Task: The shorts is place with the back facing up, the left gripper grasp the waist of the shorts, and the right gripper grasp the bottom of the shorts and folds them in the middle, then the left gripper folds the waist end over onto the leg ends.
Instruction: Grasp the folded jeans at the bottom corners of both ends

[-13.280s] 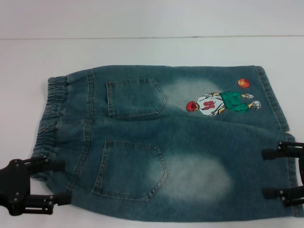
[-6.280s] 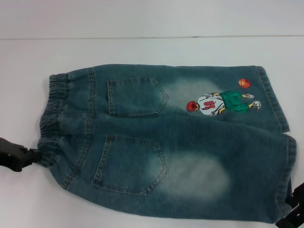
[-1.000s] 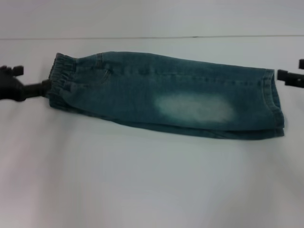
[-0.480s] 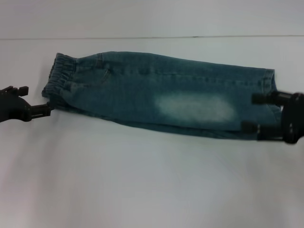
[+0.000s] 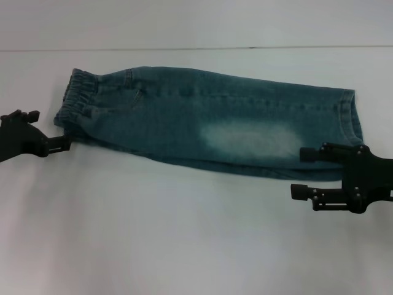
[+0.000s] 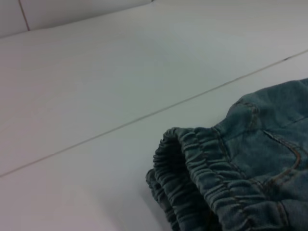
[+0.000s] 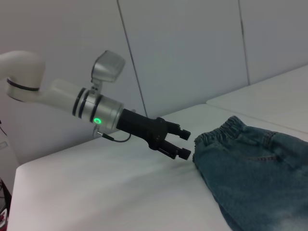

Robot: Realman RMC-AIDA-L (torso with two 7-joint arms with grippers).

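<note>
1. We find the shorts (image 5: pixel 209 126) lying on the white table (image 5: pixel 184 239), folded lengthwise into a long narrow strip. All positions below are taken from the shorts.

2. The waist (image 5: pixel 77 101) is the gathered elastic end of the strip on the robot's left. In the left wrist view its ruffled band (image 6: pixel 202 187) shows two stacked layers, and the lower part of it is cut off by the picture's edge.

3. The bottom of the shorts (image 5: pixel 349 123) forms the opposite end. Its near corner is partly covered by the right gripper, so we cannot trace the hems fully.

4. The pockets and embroidery are not visible on the upward face (only a pale bleached patch (image 5: pixel 249 138) and a pocket corner by the waist).

5. The left gripper (image 5: pixel 58 144) sits just beside the waist's near corner. In the right wrist view its fingertips (image 7: pixel 182 143) stand wide apart, empty, just short of the waist (image 7: pixel 219 137). Whether a tip touches cloth we cannot tell.

6. The right gripper (image 5: pixel 302 173) hangs at the near edge of the leg end, fingers spread, nothing between them. Its upper finger overlaps the denim in the head view; contact cannot be confirmed. Its body is cut off at the picture's edge.
</note>
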